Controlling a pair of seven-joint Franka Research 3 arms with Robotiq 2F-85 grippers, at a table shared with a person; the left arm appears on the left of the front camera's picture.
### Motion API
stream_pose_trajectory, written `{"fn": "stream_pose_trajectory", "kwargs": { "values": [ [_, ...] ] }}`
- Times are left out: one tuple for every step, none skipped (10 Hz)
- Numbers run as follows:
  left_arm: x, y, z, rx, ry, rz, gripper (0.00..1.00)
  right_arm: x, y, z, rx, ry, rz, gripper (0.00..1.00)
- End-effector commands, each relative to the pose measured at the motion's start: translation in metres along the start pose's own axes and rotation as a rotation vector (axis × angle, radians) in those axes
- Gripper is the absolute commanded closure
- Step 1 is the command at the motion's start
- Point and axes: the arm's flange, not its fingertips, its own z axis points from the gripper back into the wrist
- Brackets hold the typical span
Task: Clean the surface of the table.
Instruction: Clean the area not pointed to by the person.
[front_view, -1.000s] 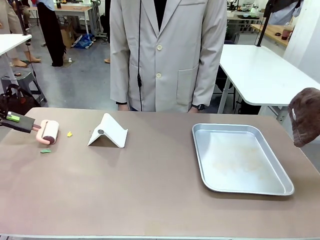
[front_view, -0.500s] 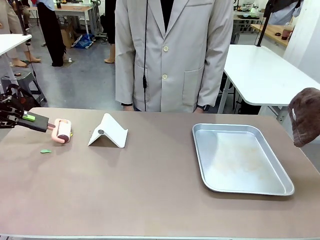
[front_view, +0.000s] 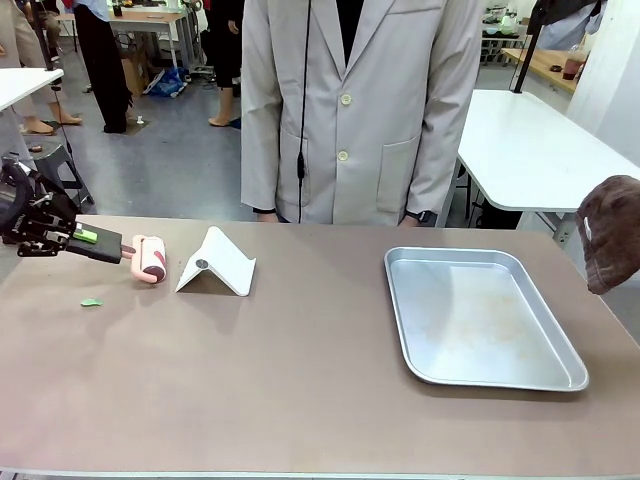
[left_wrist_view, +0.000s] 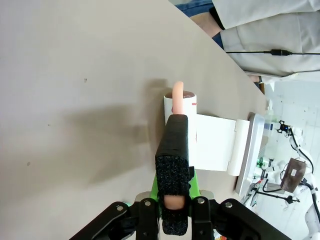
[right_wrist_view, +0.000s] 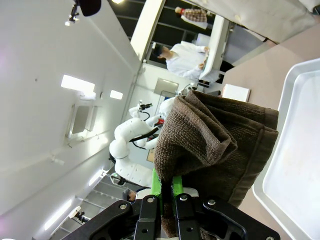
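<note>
Taupe-brown matte table (front_view: 300, 400) with a pale edge spans the front view. Grey workshop floor and a white-topped table (front_view: 530, 140) lie behind. A person in a pale grey buttoned coat (front_view: 365, 110) stands at the far side.

Left gripper (front_view: 88, 238): low over the table's far left part, jaws closed tight on the pink handle of a lint roller (front_view: 152, 258). The roller head sits just past the fingertips, at the end of the handle and down at the table top. Contact with the surface is not clear. In the left wrist view, the gripper (left_wrist_view: 172, 202) clamps the handle (left_wrist_view: 172, 150), and the roller (left_wrist_view: 181, 102) is straight ahead of it.

White folded plastic stand (front_view: 215, 265): just beyond the roller, on the side away from the gripper, resting on the table. In the wrist view the stand (left_wrist_view: 215, 142) is close beside the roller.

Small green scrap (front_view: 91, 301): on the table near the left gripper, on the robot's side of it, apart from the roller.

Silver rectangular metal tray (front_view: 480, 320): well apart from the left gripper, on the table's right half.

Right gripper (right_wrist_view: 167, 200): jaws closed on a dark brown terry cloth (right_wrist_view: 210, 145), bunched over the fingertips. The tray rim (right_wrist_view: 295, 150) runs just beside the cloth. In the front view the cloth (front_view: 610, 230) hangs clear of the surface, past the tray's right edge.
</note>
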Motion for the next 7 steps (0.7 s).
{"fn": "stream_pose_trajectory", "kwargs": {
  "values": [
    [-0.020, 0.014, -0.007, 0.028, 0.018, -0.012, 0.78, 0.000, 0.003, -0.002, 0.011, -0.006, 0.009, 0.91],
    [-0.022, 0.008, 0.005, 0.000, 0.002, -0.024, 0.78, 0.000, 0.003, -0.002, 0.011, -0.006, 0.009, 0.91],
    [-0.028, -0.001, 0.022, -0.056, -0.014, -0.050, 0.78, 0.000, 0.003, -0.002, 0.011, -0.006, 0.009, 0.91],
    [-0.038, -0.014, 0.044, -0.144, -0.042, -0.106, 0.78, 0.000, 0.003, -0.002, 0.011, -0.006, 0.009, 0.91],
    [-0.051, -0.024, 0.070, -0.232, -0.069, -0.177, 0.78, 0.000, 0.003, -0.002, 0.011, -0.006, 0.009, 0.91],
    [-0.063, -0.028, 0.089, -0.262, -0.068, -0.218, 0.78, 0.000, 0.003, -0.002, 0.011, -0.006, 0.009, 0.91],
    [-0.074, -0.029, 0.106, -0.285, -0.038, -0.226, 0.78, 0.000, 0.003, -0.002, 0.011, -0.006, 0.009, 0.91]
  ]
}}
